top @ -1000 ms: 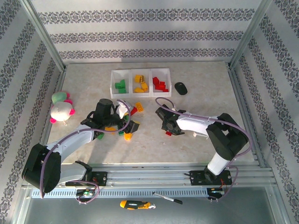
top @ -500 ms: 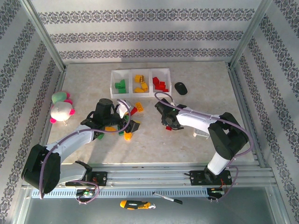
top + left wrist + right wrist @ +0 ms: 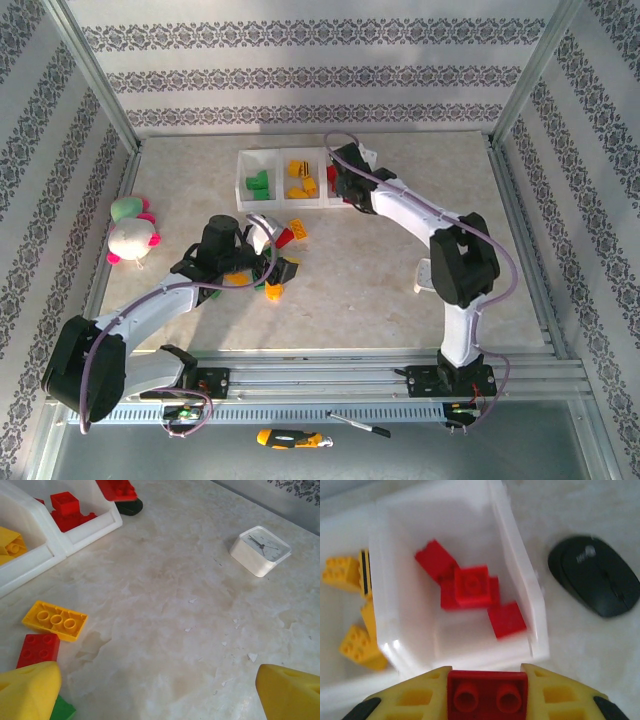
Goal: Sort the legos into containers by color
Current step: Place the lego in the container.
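Observation:
The white three-compartment tray (image 3: 282, 202) stands at the back, with green, yellow and red legos sorted in it. My right gripper (image 3: 486, 680) is shut on a red brick (image 3: 486, 696) and hovers at the near edge of the red compartment (image 3: 520, 555), which holds several red bricks (image 3: 470, 587). My left gripper (image 3: 160, 695) is open above the table. By its left finger lie a yellow brick (image 3: 55, 621), a red brick (image 3: 37, 650) and a green brick (image 3: 62, 710). Loose legos (image 3: 273, 291) sit around the left gripper (image 3: 275, 255).
A black mouse (image 3: 387, 188) lies just right of the tray. A small white clock (image 3: 260, 550) sits on the table to the right. A pink-green-white plush toy (image 3: 130, 232) rests at the left. Patterned walls enclose the table.
My right arm has swung from the middle of the table up to the tray's red compartment, carrying the red brick. The left arm has hardly moved.

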